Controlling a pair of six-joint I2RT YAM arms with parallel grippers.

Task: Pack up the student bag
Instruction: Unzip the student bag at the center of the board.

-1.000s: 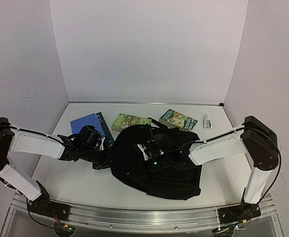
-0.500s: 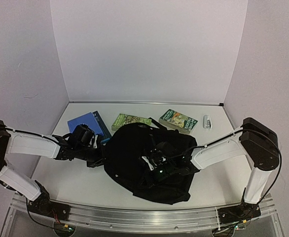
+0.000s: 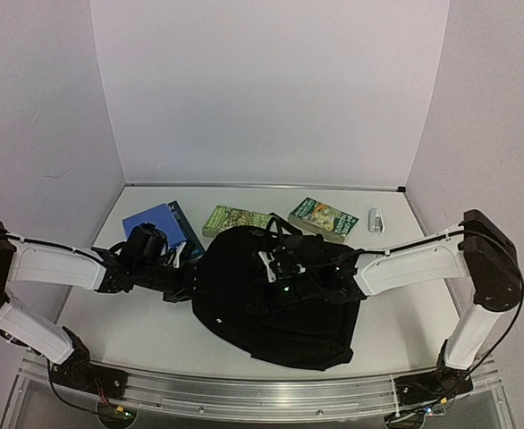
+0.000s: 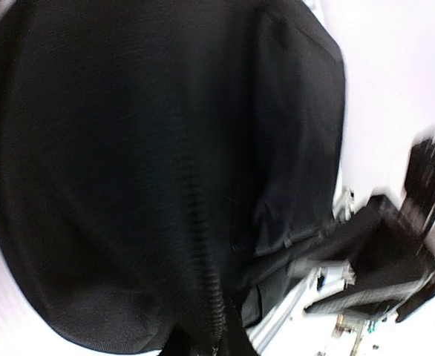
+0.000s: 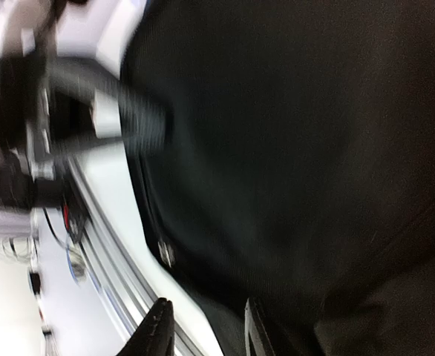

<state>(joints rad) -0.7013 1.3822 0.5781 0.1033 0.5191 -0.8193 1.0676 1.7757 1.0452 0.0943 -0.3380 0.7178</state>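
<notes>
Mid-worktop (image 3: 110, 331), the student bag (image 3: 271, 313) lies slumped, no opening in view. Left fingers (image 3: 184, 286) narrow, apparently pinching its left edge. Right fingers (image 5: 160, 330) parted above it, empty. Blue book (image 3: 157, 222), green book (image 3: 235, 219) and second green book (image 3: 323, 217) lie just behind, unpacked. Packing hardly begun, I judge.

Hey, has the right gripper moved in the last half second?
Yes. The right gripper has shifted away from the robot across the student bag, ending closer to the middle green book.
</notes>
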